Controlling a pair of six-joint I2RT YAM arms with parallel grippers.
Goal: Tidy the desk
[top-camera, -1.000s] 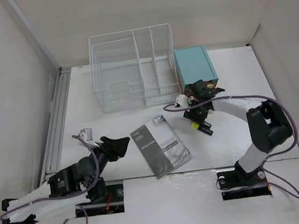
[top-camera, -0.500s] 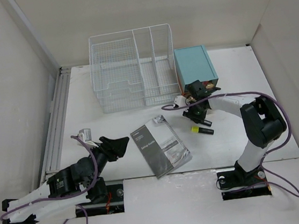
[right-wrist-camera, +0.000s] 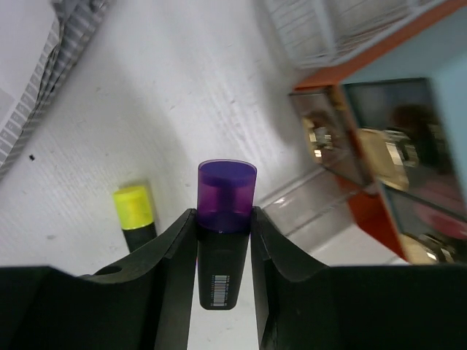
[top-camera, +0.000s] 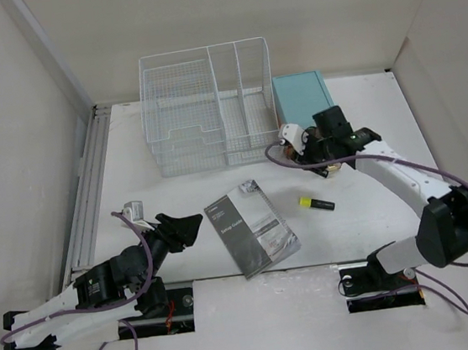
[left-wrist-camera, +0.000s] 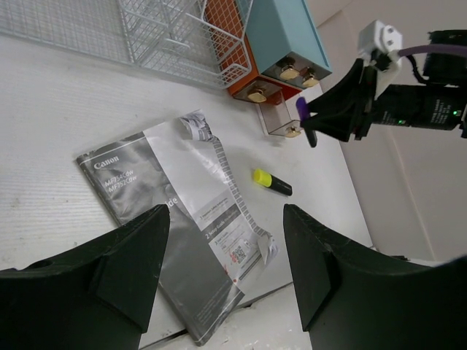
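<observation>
Aloft: purple marker point(right-wrist-camera: 226, 189) pinched in right gripper point(right-wrist-camera: 225, 226)

Left gripper point(left-wrist-camera: 225, 219) gapes wide and empty beside the manual point(top-camera: 250, 228). Both hang above the desk point(top-camera: 177, 198); a yellow marker point(top-camera: 316, 204) lies on it, near the teal box point(top-camera: 303, 99).

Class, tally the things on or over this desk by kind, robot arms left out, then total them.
Highlighters: 2, the yellow highlighter and the purple highlighter in the right gripper
Booklet: 1
Wire rack: 1
Drawer box: 1
Total: 5
</observation>
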